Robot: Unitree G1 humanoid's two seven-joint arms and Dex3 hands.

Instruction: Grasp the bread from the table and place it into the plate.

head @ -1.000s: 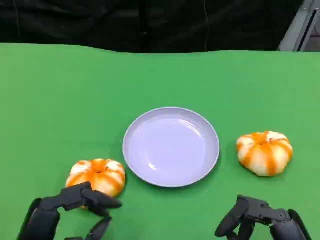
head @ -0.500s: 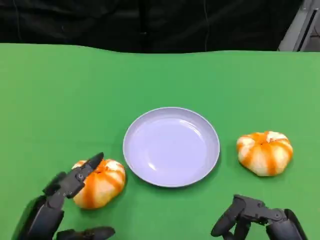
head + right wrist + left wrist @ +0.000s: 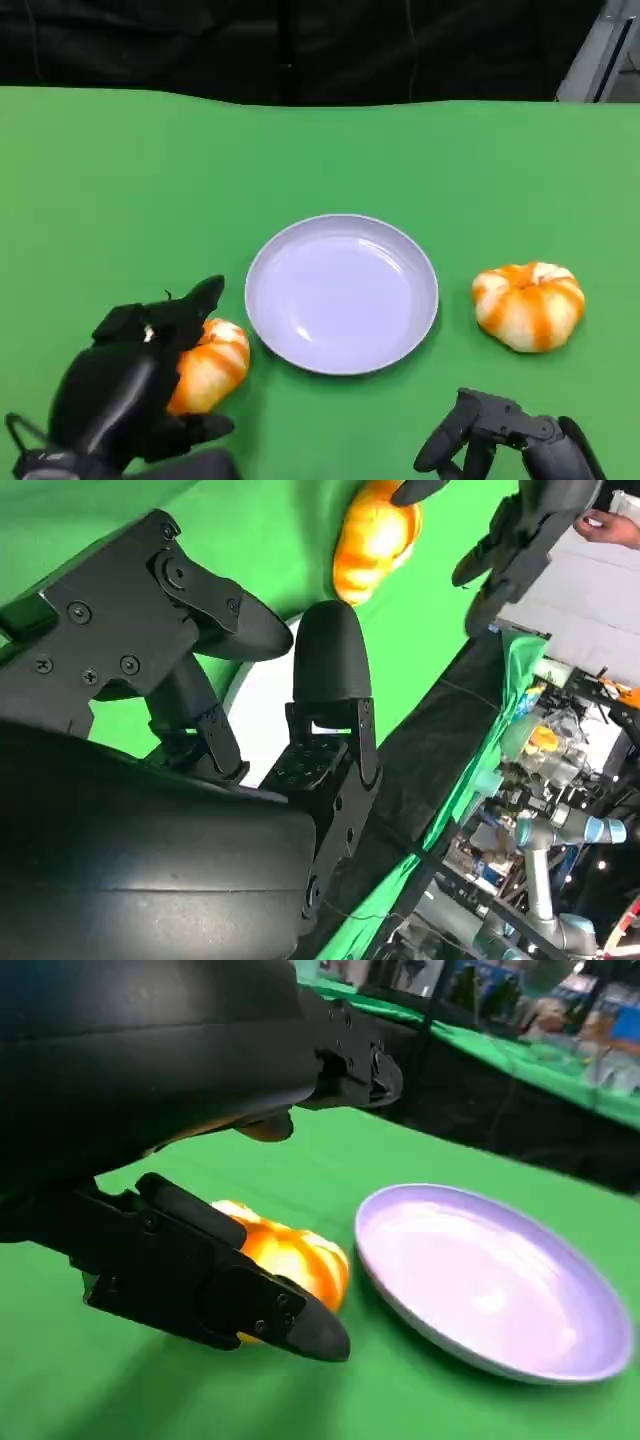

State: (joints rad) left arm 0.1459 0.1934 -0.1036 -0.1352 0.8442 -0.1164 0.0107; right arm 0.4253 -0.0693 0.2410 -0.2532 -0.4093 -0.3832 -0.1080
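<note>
Two breads lie on the green surface [image 3: 420, 150], one on each side of the plate [image 3: 342, 293]. Left hand [image 3: 130, 385] covers the left bread [image 3: 208, 365], fingers [image 3: 230, 1295] spread around it, not yet pinching. Next, I judge, they must close and lift. Right hand [image 3: 505, 440] rests, fingers loosely apart.

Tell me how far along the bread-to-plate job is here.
Nothing is delivered: the plate holds no bread. In hand: the left robot hand is spread around the left bread, still on the table. Left: lifting and placing it; the right bread sits untouched.
</note>
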